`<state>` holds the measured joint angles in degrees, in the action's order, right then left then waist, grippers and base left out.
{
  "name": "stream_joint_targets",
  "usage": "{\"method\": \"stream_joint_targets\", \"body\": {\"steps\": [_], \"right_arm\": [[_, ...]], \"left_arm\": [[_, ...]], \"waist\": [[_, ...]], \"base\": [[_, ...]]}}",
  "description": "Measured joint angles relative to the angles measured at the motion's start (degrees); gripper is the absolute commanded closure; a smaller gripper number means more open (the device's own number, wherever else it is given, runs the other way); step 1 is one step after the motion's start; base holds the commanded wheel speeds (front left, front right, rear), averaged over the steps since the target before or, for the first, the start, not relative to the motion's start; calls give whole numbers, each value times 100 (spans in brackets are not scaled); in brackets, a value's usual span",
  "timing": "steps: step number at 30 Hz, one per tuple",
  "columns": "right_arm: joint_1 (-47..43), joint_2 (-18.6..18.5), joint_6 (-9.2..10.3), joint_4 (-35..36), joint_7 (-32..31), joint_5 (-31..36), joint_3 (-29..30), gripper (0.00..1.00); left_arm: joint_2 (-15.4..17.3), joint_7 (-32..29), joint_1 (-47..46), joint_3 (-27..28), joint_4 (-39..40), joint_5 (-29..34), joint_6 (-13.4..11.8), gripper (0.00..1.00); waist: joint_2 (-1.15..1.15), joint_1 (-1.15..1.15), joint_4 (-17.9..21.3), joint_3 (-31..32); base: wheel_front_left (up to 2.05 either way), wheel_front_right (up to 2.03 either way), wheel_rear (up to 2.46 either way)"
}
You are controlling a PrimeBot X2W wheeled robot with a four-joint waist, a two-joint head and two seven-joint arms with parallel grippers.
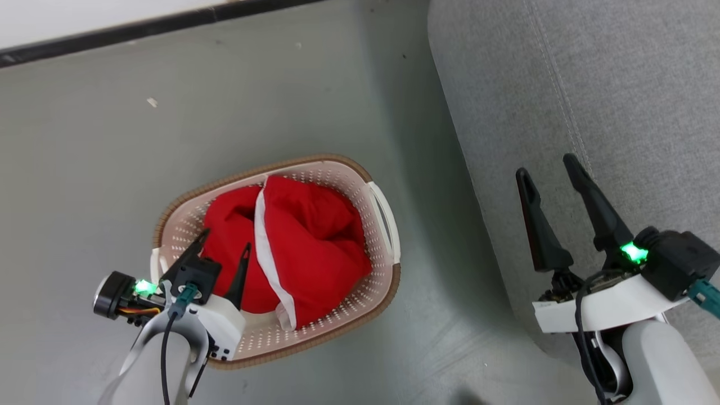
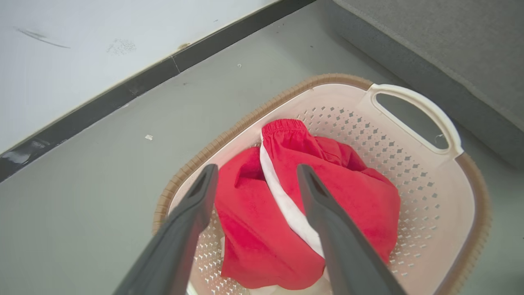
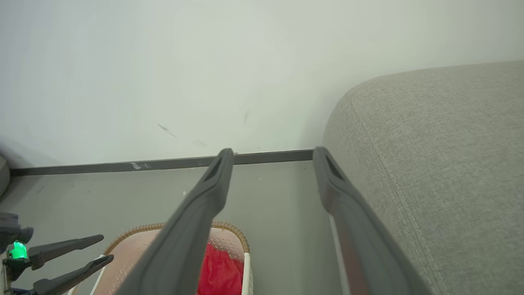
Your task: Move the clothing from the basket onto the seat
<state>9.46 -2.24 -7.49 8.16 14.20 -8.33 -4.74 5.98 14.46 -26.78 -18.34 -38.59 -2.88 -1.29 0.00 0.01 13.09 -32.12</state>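
Fingers [image 1: 241, 275] on left gripper [image 1: 228, 238] were spread and empty over the basket [image 1: 253, 169], red clothing [image 1: 315, 242] heaped inside; right gripper [image 1: 545, 163], likewise spread and empty, sat by the grey seat [image 1: 619, 84]. Left wrist view added an elastic waistband [image 2: 282, 125] and white stripe [image 2: 286, 209]. Right wrist view added the wall [image 3: 204, 61] and dark skirting [image 3: 102, 166].

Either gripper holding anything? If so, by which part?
Nothing held. Left gripper is open over the red white-striped fabric clothing in the cream perforated plastic basket; right gripper is open by the grey upholstered seat.
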Motion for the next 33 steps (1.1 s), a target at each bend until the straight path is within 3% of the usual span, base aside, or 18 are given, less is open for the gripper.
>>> {"method": "stream_joint_targets", "body": {"steps": [33], "right_arm": [[1014, -2, -1, 38, 2, -478, -423, 0]], "left_arm": [[513, 0, -818, 385, -694, 8, -212, 0]], "waist": [[0, 0, 805, -1321]], "base": [[0, 0, 0]]}}
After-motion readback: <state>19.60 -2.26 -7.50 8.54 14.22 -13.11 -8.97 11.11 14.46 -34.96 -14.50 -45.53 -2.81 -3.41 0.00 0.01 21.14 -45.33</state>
